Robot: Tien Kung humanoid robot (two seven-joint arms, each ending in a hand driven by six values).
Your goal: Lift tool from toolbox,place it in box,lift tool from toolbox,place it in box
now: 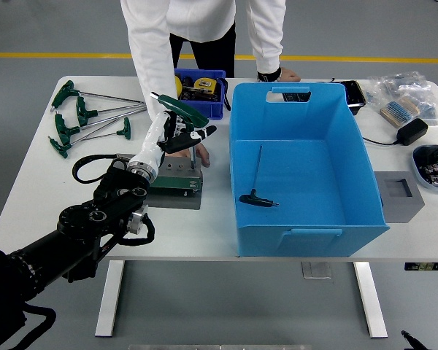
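The black left hand (177,135) has its fingers part open beside a green-handled T-wrench (181,109), still standing in the green metal toolbox (177,177) at the table's nine o'clock. This looks like the second lift; next it must grasp, lift and carry toward three o'clock over the big blue plastic box (304,175), where a black T-wrench (258,191) lies. Farther back, a person's hand (200,152) steadies the toolbox

No readable text or labels

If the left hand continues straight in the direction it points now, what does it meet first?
The left hand, beside the green-handled tool, points right and slightly away. It would probably meet the left wall of the large blue box first, though depth is unclear and it may pass above the rim.
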